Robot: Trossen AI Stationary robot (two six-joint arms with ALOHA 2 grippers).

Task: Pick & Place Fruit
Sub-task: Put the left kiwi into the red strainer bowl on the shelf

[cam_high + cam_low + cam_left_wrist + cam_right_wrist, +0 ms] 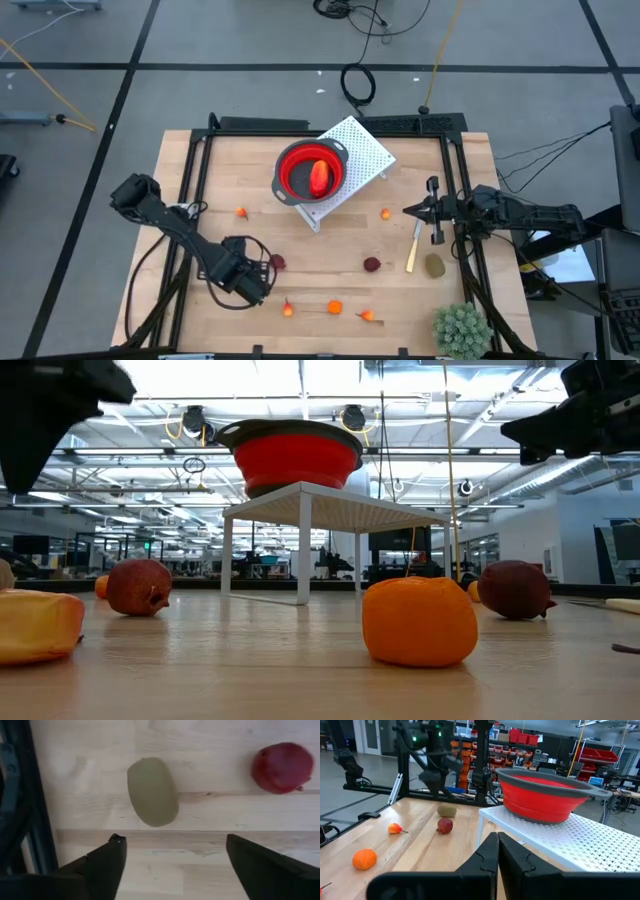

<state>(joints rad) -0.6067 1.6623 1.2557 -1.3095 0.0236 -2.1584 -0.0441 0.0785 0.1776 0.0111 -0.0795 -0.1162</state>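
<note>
Seen from above, the left gripper point(252, 283) hangs over the table's point(330, 260) near-left part, hiding what lies beneath it; a dark red ball point(277, 262) sits just beside it. A red-orange fruit point(320, 178) lies inside the red colander point(311, 172) on the white perforated stand point(352, 160). The right gripper point(410, 210) waits at the right, fingers together, near the pale yellow stick point(412, 248) and an olive-brown oval point(435, 265). Small orange pieces are scattered along the near side, one being an orange ball point(334, 307); a spiky green plant ball point(461, 330) stands at the near-right corner.

Low view: the colander's inside is hidden (only its wall shows).

Left wrist view: fingers point(107, 865) spread wide, clamped on nothing; a second olive-brown oval point(152, 791) rests on the wood between and beyond them, unseen from above.

Right wrist view: its fingers point(490, 855) meet; the oval lies under the left arm.
</note>
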